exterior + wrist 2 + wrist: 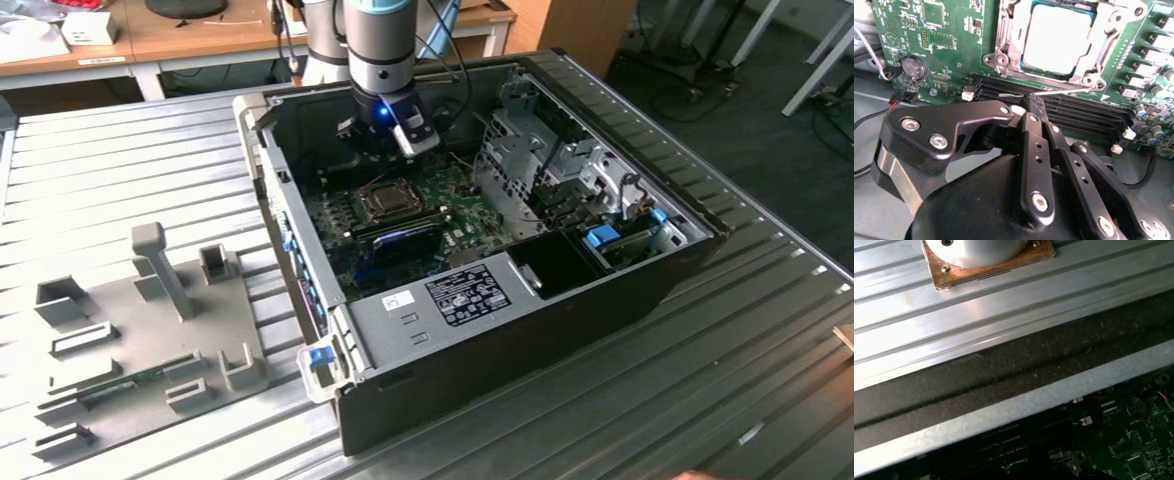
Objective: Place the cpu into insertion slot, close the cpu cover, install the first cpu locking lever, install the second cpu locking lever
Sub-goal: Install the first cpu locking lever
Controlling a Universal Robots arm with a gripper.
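The cpu (1058,37) lies flat in the insertion slot (387,200) on the green board inside the open computer case. The cpu cover (1006,35), a silvery frame, lies down around the chip's metal top. A thin wire locking lever (1064,91) runs along the socket's edge, just above the black memory slots. My gripper (1030,106) is shut, its black fingertips pressed together partway along that lever; whether they touch it I cannot tell. In the exterior view the gripper (390,150) hangs just behind the socket, low inside the case.
Long black memory slots (1084,114) and a coin battery (914,67) flank the socket. Drive bays (561,170) stand at the exterior view's right, and the case wall (1019,405) rises close by. A grey fixture plate (134,330) lies on the ribbed metal table.
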